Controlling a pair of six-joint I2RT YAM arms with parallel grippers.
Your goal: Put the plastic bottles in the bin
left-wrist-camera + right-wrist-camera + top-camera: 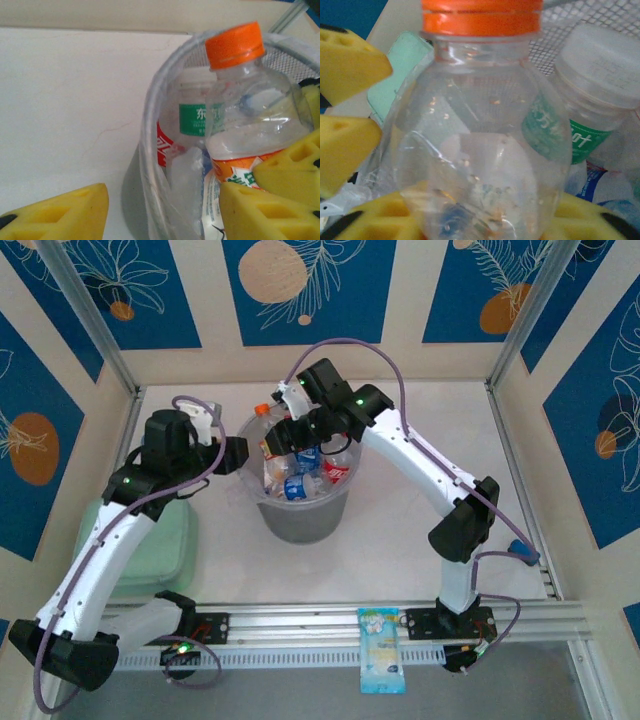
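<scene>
The bin (300, 520) stands mid-table with several plastic bottles (312, 472) inside, red, blue and green labels showing. My right gripper (297, 432) hangs over the bin's far-left side, partly open around an upright clear bottle with an orange cap (263, 411). That bottle (480, 140) sits between my right gripper (480, 222) pads. My left gripper (237, 455) is open at the bin's left rim. The bin wall (150, 165) runs between the spread fingers of the left gripper (162, 217), beside the orange-capped bottle (250, 115). A green-labelled bottle (192, 117) lies behind it.
A pale green pad (150, 545) lies under the left arm. A blue-and-white packet (382, 650) rests on the front rail. A metal frame post (515, 455) and patterned wall (295, 62) bound the right side. A white-capped, green-labelled bottle (600, 100) stands beside the orange-capped one.
</scene>
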